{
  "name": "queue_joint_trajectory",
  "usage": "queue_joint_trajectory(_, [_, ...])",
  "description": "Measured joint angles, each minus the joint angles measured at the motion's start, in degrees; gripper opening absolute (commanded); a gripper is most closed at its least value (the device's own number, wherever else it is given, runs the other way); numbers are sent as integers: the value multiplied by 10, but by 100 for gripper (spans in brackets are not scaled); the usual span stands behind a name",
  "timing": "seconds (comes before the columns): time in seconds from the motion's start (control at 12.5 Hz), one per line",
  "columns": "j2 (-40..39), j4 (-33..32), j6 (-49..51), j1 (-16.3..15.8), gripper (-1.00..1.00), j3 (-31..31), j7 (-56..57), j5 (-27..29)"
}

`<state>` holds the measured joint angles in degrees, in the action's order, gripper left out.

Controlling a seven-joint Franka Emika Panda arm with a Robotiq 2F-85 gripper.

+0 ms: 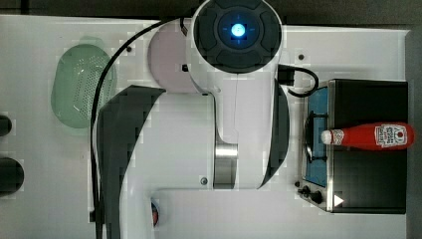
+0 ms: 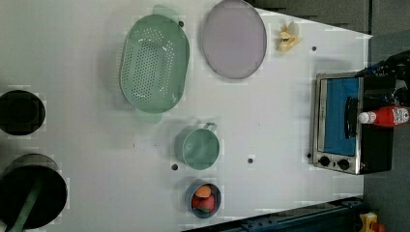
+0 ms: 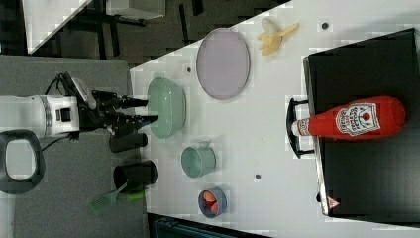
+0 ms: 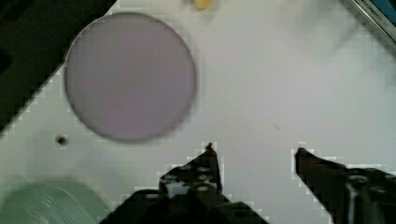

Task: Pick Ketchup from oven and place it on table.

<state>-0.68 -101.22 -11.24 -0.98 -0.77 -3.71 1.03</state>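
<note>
1 ketchup (image 1: 370, 136) bottle is what we find first, lying on its side across the black top of the oven (image 1: 370, 189), with its white cap reaching past the front edge above the door handle and its red body stretched back over the roof. We see the oven standing at the top view's right, its bluish glass door shut and its small knobs near one front corner. It sits on the table (image 2: 270, 121), whose white surface carries a few small dark holes. Well apart from the oven we see a pale purple plate (image 2: 234, 38), and near that plate a yellowish banana-like piece (image 2: 288, 37). Beside the plate lies a green colander (image 2: 153, 64); a green cup (image 2: 197, 147) and a small bowl of red and orange pieces (image 2: 204, 198) stand further along the table. At the left view's left we make out 2 dark round containers (image 2: 20, 112), the larger holding a green utensil. We see the gripper (image 4: 254, 151) in the wrist view hovering over bare table near the plate, its 2 black fingers (image 4: 205, 170) spread apart with nothing between them, far from the ketchup. In the right view the arm (image 3: 54, 116) hangs above the colander's side of the table.
</note>
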Motion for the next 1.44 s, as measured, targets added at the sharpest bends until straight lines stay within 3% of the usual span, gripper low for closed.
queue_joint_trajectory(0.24, [172, -147, 91, 9, 100, -4, 0, -11])
queue_joint_trajectory(0.48, [276, -153, 79, 17, 100, -11, 0, 1])
queue_joint_trajectory(0.64, [280, -125, 47, 12, 100, -30, 3, 9])
queue_joint_trajectory(0.88, [260, -135, -7, 23, 100, -75, 5, -7])
queue_joint_trajectory(1.44, [78, -151, -41, 39, 100, -248, 11, -11])
